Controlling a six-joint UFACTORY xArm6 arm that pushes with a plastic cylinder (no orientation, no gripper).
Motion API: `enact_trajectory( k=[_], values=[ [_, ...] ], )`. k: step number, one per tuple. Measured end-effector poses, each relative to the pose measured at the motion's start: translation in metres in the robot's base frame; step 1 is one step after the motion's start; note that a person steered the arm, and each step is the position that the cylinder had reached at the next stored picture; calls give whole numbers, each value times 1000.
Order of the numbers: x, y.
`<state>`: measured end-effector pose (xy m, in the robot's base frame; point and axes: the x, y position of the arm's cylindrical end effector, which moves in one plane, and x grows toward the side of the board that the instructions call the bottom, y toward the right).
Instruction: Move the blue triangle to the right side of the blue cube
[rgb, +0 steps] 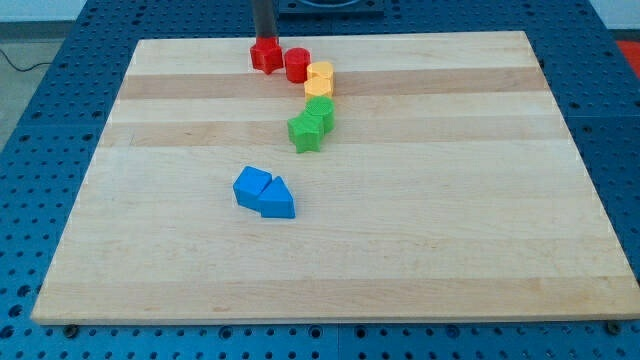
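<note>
Rod (265, 18) cut off by view's top; my tip hidden behind red block (266, 56).

one raised view, whole board (330, 250)

no text, label, brand, number or sign can be read anywhere: not on the wooden bench (400, 230), not on the coloured blocks, not on the dark rod.
</note>
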<state>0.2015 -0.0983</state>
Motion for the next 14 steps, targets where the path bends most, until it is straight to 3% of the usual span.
enact_trajectory(
  k=[1,2,3,4,5,6,7,9,10,11,14],
  values=[
    [-9,-4],
    [-9,-61],
    [32,-153],
    [92,-187],
    [164,-184],
    [230,-157],
    [284,-95],
    [354,31],
    [354,87],
    [332,92],
    [259,25]
  ],
)
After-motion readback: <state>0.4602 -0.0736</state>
